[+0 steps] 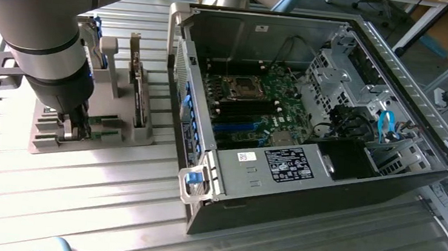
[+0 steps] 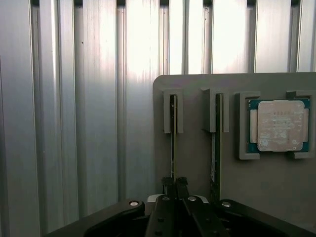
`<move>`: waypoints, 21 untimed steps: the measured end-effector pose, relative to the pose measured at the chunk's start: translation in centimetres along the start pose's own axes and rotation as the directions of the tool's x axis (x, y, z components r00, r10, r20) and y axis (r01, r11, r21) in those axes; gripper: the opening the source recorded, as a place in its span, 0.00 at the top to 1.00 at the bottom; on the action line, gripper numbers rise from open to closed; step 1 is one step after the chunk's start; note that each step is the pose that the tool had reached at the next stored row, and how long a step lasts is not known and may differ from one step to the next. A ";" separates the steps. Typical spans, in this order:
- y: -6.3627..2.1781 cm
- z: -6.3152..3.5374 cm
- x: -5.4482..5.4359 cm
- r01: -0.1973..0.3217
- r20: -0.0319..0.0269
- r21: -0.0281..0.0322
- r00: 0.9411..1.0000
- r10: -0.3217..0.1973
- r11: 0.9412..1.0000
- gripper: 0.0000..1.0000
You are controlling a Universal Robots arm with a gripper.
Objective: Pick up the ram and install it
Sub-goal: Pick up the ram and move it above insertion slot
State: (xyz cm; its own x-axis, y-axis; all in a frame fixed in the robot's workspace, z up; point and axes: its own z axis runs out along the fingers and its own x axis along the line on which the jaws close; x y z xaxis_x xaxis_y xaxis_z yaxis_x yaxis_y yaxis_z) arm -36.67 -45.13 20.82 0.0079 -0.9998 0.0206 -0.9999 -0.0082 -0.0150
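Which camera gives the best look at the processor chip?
The wrist view: the processor chip faces the camera, whole, in its gray holder. The exterior view gives at most a green sliver beside the arm.

open computer case [image 1: 298,206], grey holder [image 2: 195,153], processor chip [image 2: 279,125]

The exterior view looks down from high up and off to one side. It takes in the ribbed metal table [image 1: 79,198], the open computer case [image 1: 302,169] and, well apart from the case, the gripper [image 1: 73,126] low over the grey holder [image 1: 44,140]. The wrist view sits just behind the gripper [image 2: 176,185] and faces straight down along it, close to the holder [image 2: 192,158]. Both views share the holder and the table [image 2: 74,123] beside it, and likely the RAM sticks [image 2: 173,138] standing edge-on beneath the gripper.
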 end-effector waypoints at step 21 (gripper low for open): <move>-0.02 -2.01 0.0 0.000 -0.002 0.000 1.000 0.000 1.000 0.88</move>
State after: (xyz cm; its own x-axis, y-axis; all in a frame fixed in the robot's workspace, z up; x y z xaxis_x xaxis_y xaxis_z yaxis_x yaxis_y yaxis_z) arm -36.67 -45.13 22.83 0.0077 -0.9997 0.0221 -0.9999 -0.0081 -0.0150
